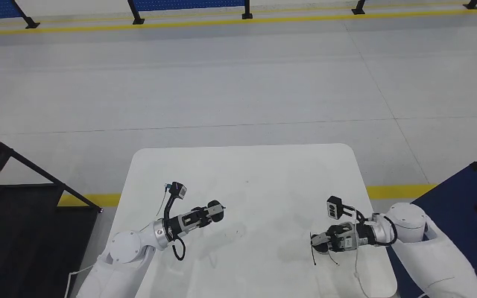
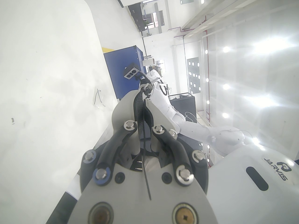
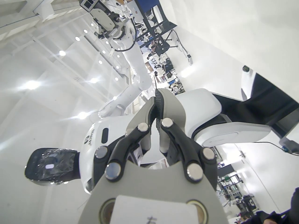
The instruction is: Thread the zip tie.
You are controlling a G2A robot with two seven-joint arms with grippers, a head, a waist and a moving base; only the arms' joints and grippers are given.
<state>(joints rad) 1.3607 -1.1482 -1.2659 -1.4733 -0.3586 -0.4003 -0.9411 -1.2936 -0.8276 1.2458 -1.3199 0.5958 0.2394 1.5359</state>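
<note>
My left gripper (image 1: 219, 206) (image 2: 143, 97) hovers over the left half of the white table (image 1: 261, 171). It is shut on a thin black zip tie (image 2: 144, 155) that runs back between the fingers towards the wrist. Over the table's right front part, my right gripper (image 1: 316, 240) (image 3: 157, 92) is shut on a black zip tie strand (image 3: 155, 83). Its fine tip pokes out past the fingertips, and thin dark strands lie on the table below. The two grippers face each other well apart, with nothing spanning the gap.
A thin pale curved cable hangs at the right arm. The table's far half is bare white surface. Its front edge runs well clear of both wrists. Grey floor with yellow lines lies beyond.
</note>
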